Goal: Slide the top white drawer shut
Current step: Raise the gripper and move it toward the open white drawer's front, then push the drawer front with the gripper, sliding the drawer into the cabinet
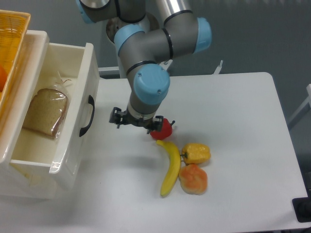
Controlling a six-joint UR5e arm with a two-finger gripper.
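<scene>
White laminate covers the desk [233, 111] where we find a UR5e arm [150, 43] moving between an open cabinet and a scatter of fruit. At the left edge of the view the top white drawer [73, 145] stands pulled well out, its glossy walls framing a bagged slice of bread [46, 111]; an orange basket [12, 43] sits above it at the far left. We read the drawer's long axis as running top to bottom across the view, with the front panel and its black curved handle [86, 115] facing right, toward the arm, so closing it means a push leftward into the cabinet. The claw [137, 121] hangs low over the desk, just right of that handle and apart from it; its fingers are spread wide open, in view below the blue wrist. Touching or nearly under its right side is a red pepper [162, 128], with a banana [170, 167], a yellow pepper [196, 153] and an orange fruit [193, 178] close in front. We judge the main risks from here to be a push that meets the front panel off centre, skewing the drawer so it jams, a finger catching in the handle's loop, or the wrist nudging the red pepper and rolling it across the desk.
</scene>
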